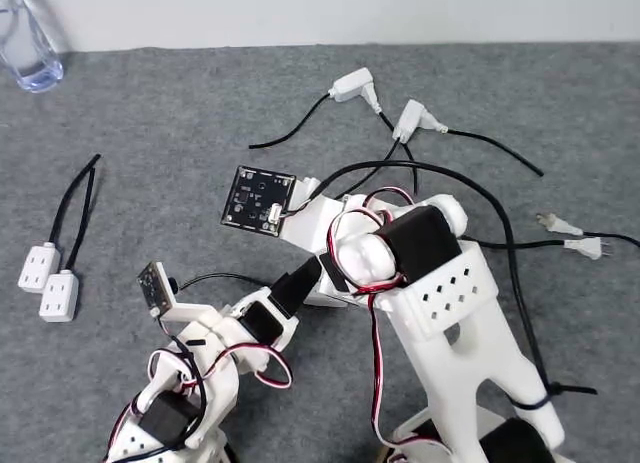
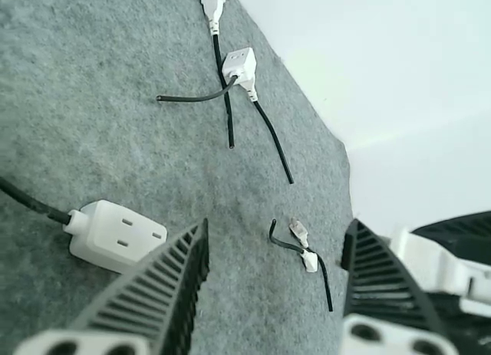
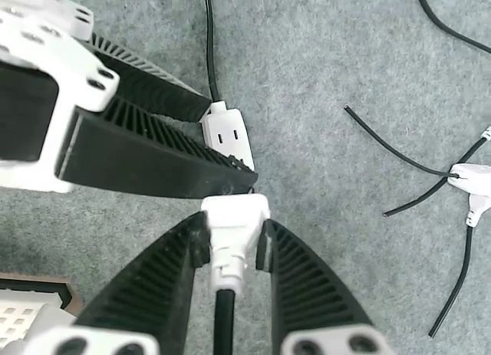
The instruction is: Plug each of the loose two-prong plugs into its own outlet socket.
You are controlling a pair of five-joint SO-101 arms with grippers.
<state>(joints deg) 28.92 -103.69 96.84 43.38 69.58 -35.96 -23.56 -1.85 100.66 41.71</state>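
one plug (image 3: 234, 214) in high right gripper (image 3: 232, 235)

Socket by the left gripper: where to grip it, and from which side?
Take the socket by its white body, across the two long sides, coming down from above. Its cord leaves one end and slots show on the exposed face, so keep fingers off both. The open left gripper is beside it.

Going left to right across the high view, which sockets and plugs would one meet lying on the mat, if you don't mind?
pair of sockets → far socket → second far socket → pair of loose plugs
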